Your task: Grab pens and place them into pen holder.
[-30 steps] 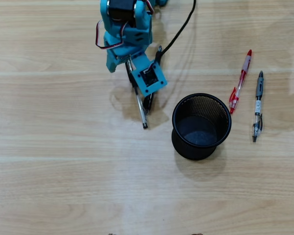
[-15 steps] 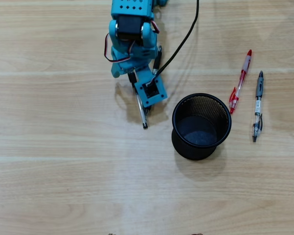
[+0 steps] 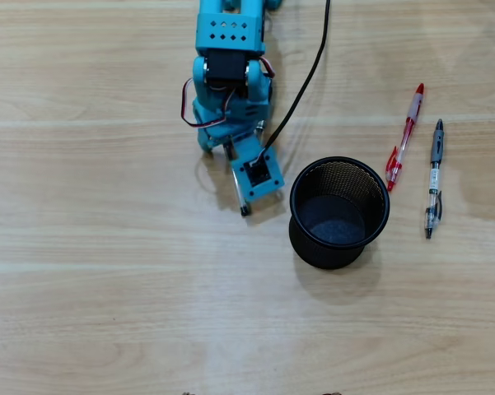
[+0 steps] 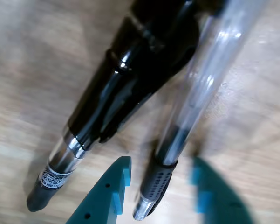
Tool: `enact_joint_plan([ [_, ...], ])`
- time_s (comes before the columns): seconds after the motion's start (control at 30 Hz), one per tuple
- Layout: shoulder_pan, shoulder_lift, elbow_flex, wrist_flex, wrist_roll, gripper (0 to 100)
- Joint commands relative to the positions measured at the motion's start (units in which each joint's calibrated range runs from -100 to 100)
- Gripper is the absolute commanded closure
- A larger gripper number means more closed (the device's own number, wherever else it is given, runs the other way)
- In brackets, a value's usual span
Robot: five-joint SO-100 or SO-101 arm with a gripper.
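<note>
**Closely over two pens, jaws astride one of them**

Here the clear-barrelled pen (image 4: 195, 107) with a grey ribbed grip lies between the two teal fingertips (image 4: 107, 196) in the wrist view, one finger sharp on its left, the other blurred on its right. The jaws (image 4: 160, 198) stand narrowly parted around its tip end; whether they press the barrel I cannot tell. Just beside it, outside the left finger, lies a black pen (image 4: 126, 88) with a glossy cap and a clear lower barrel carrying a printed band. Both pens rest on the wooden surface (image 4: 28, 56), side by side and spreading slightly apart toward the bottom of that view.

In the overhead view the teal arm (image 3: 229, 82) reaches down from the top edge, and the wrist block hides most of both pens; only one tip shows at its lower edge. The pen holder (image 3: 338, 211) stands upright just right of the arm, with no pen seen in it. Right of the holder lie the red pen (image 3: 405, 136), near the rim, and the grey pen (image 3: 433, 177) beyond it, roughly parallel. A black cable (image 3: 301, 82) runs from the top edge toward the arm.
</note>
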Motion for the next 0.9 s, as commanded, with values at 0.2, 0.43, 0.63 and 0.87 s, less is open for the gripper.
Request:
enact_joint_plan([
  [0.2,5.51,-8.02,-0.71,-0.89,4.42,98],
  [0.43,8.82,-25.69,-3.06,-11.98,4.89,98],
  [0.63,-1.02,-33.13,-2.61,-36.21,-0.39,98],
  [0.87,-16.42,-30.17,-2.88,-46.79,-11.26,98],
])
